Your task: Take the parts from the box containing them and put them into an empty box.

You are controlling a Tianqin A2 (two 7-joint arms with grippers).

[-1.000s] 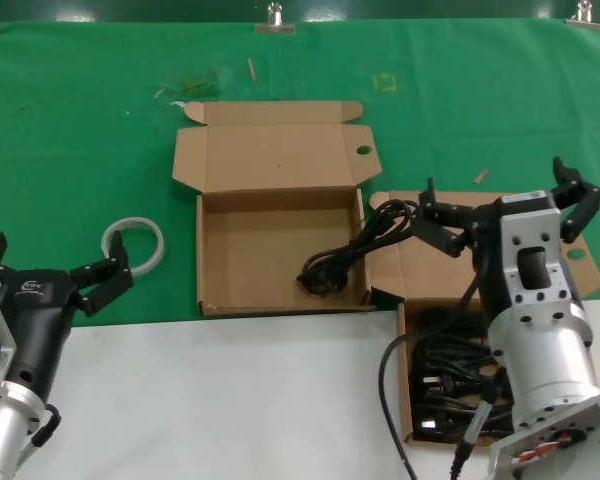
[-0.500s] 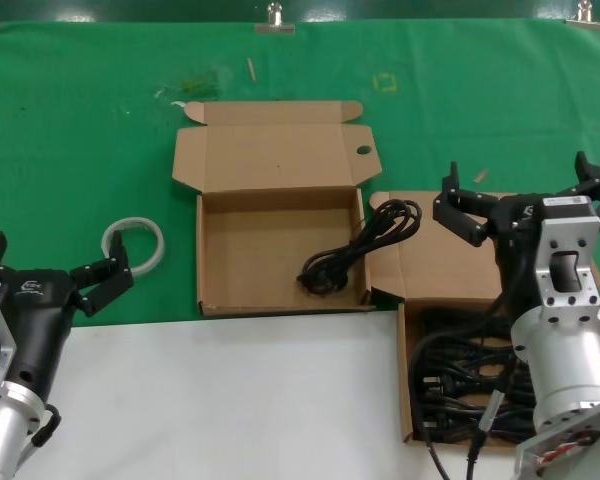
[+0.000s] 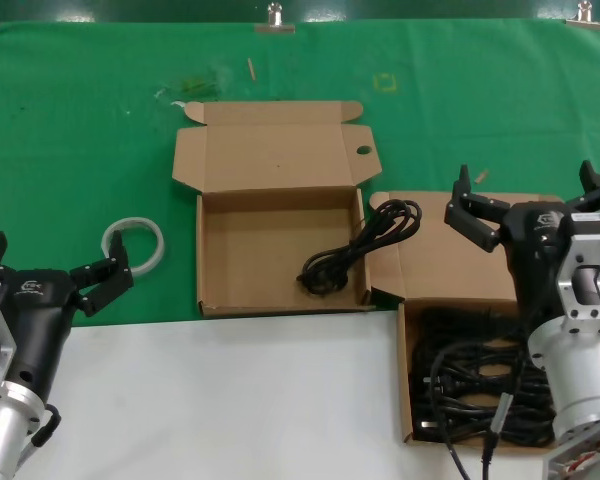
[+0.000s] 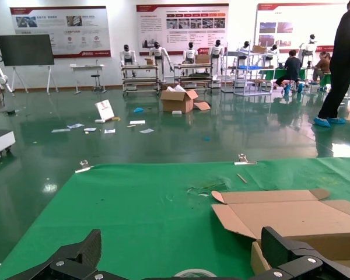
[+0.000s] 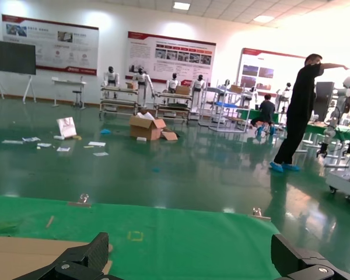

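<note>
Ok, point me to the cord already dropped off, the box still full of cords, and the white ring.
cord (image 3: 348,256), head view, on its middle strands where they cross the box's wall.
box of cords (image 3: 404,380), head view, on its left wall.
white ring (image 3: 156,240), head view, on its right rim.

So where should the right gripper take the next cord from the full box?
From above, right gripper open, closing across a raised loop of the cords in the box beneath it; they lie tangled and flat, so the plugs offer little to grip.

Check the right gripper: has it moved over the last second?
Yes. The right gripper, open and empty, has drawn rightward off the dropped cord, now over its own box's lid.
</note>
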